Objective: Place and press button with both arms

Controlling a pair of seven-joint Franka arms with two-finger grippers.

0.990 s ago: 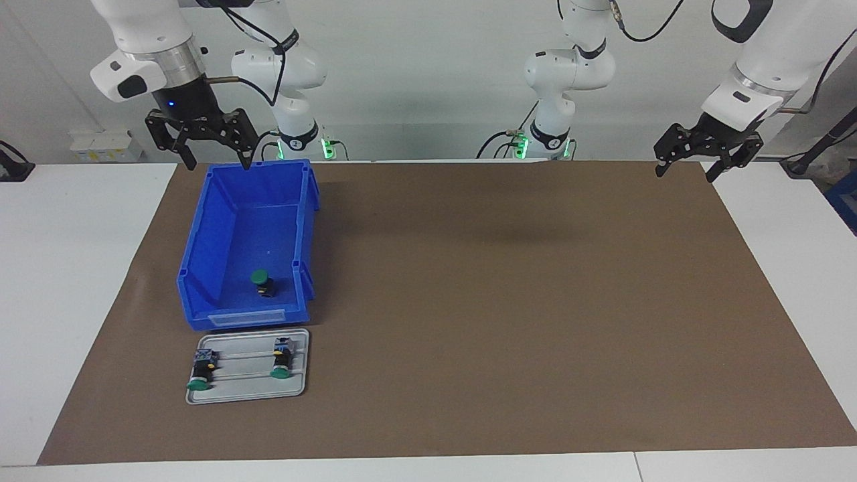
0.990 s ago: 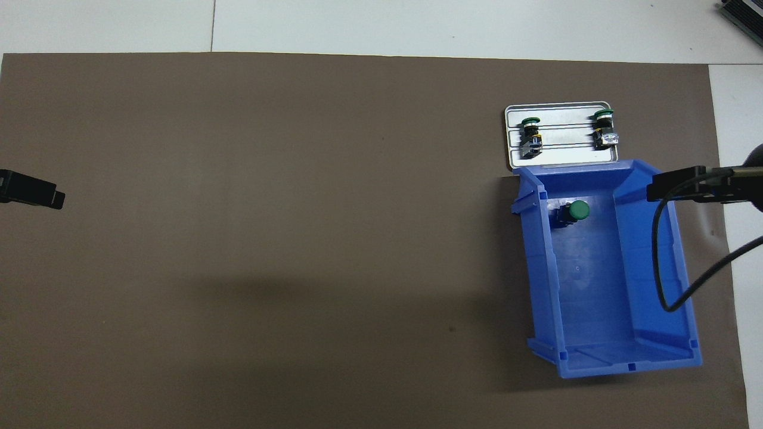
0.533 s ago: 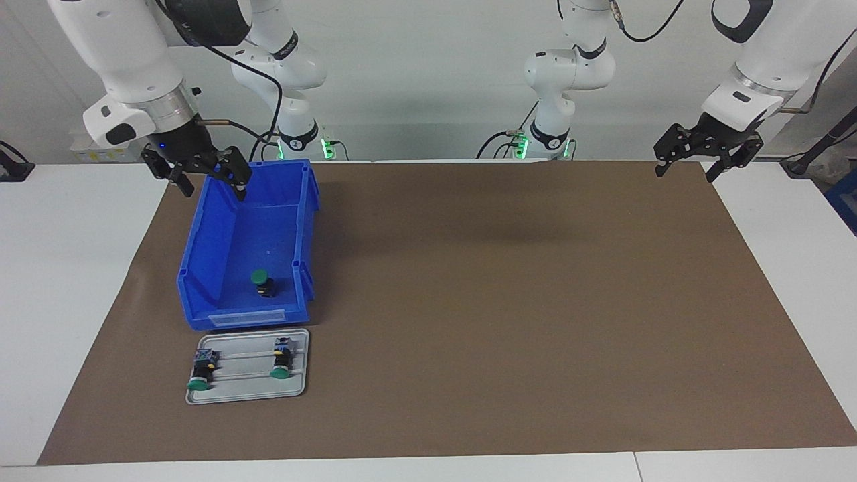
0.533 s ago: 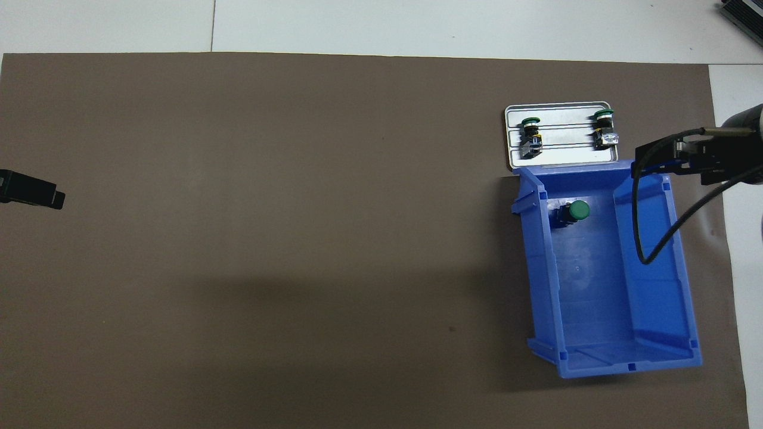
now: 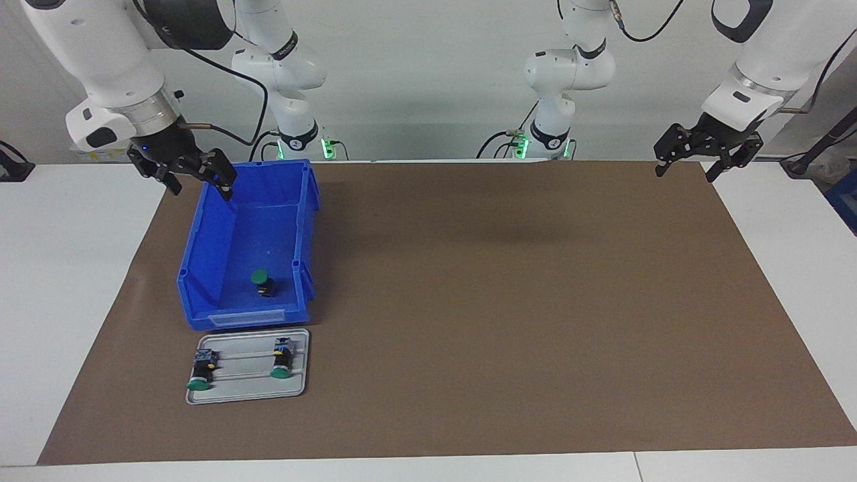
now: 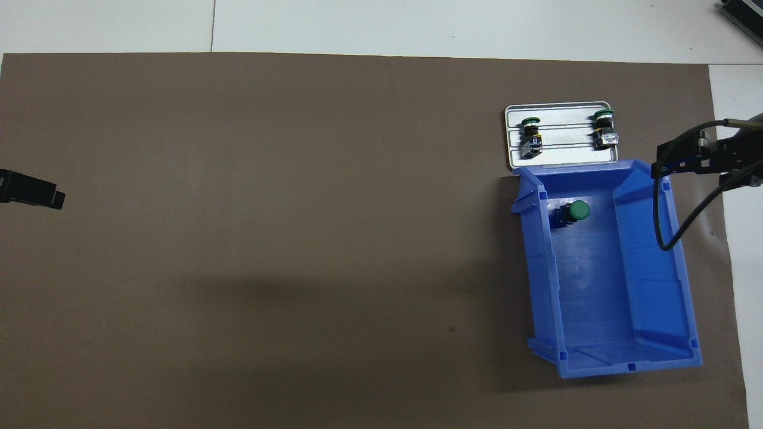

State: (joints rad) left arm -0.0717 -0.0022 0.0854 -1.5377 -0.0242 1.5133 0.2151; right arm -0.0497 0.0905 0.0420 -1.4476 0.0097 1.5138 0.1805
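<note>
A green-capped button (image 5: 260, 281) (image 6: 574, 211) stands in the blue bin (image 5: 201, 254) (image 6: 656, 280), near the wall farthest from the robots. Two more buttons (image 5: 199, 372) (image 5: 281, 361) lie on a metal tray (image 5: 248, 396) (image 6: 560, 158) just past that wall. My right gripper (image 5: 202, 191) (image 6: 679, 161) hangs open and empty above the bin's side wall at the right arm's end of the table. My left gripper (image 5: 685, 175) (image 6: 36, 195) waits open and empty above the middle of the mat's edge at the left arm's end.
A brown mat (image 5: 509, 301) covers most of the white table (image 5: 67, 268). A black cable (image 6: 661, 232) loops from the right wrist over the bin. Both arm bases (image 5: 552, 137) stand at the table's edge nearest the robots.
The right gripper has come down and shifted slightly, staying over the bin's side wall at the right arm's end. The left arm, bin and buttons have not moved.
</note>
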